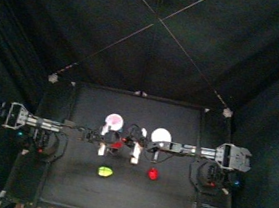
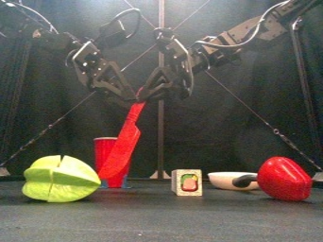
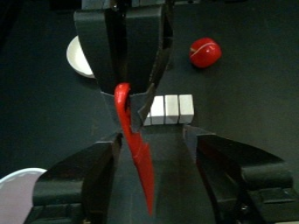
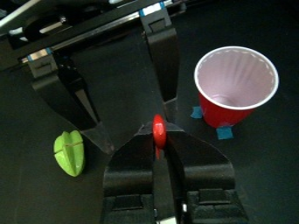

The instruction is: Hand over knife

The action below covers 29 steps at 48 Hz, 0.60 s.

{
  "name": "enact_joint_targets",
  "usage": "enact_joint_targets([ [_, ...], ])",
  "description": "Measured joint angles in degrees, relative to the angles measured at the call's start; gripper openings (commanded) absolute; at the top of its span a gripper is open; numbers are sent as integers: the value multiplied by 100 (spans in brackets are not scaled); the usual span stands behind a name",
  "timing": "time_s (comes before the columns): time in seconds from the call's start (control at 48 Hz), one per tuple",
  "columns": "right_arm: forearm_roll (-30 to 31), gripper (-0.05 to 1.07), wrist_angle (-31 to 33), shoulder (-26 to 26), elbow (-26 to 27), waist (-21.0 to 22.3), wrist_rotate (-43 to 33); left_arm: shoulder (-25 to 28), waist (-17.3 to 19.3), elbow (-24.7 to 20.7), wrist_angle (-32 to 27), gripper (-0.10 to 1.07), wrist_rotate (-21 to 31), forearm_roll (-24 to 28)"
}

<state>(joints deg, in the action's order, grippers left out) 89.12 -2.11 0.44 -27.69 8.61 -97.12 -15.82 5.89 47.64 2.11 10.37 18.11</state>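
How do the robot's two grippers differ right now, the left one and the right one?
The left gripper has its jaws spread wide, while the right gripper is pinched shut. The right gripper holds the red knife by its top end; the left gripper holds nothing, and the blade hangs between its open jaws with a gap on each side. Both are black, two-jawed, and meet above the middle of the table.

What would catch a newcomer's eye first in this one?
The red knife hangs down in mid-air above the table's middle, pinched at its top by the right hand. The left hand stands wide open on either side of it. Along the table's front, a bright green lump at the left and a red lump at the right stand out, with a red cup farther back.
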Motion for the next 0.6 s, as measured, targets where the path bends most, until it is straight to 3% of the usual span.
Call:
enact_joint_targets([
  [0.312,-132,28,97,-352,-255,9,35,-650,211,483,589,95,9,-158],
  [0.604,-132,28,158,-668,-431,0,35,-721,246,536,809,95,9,-193],
])
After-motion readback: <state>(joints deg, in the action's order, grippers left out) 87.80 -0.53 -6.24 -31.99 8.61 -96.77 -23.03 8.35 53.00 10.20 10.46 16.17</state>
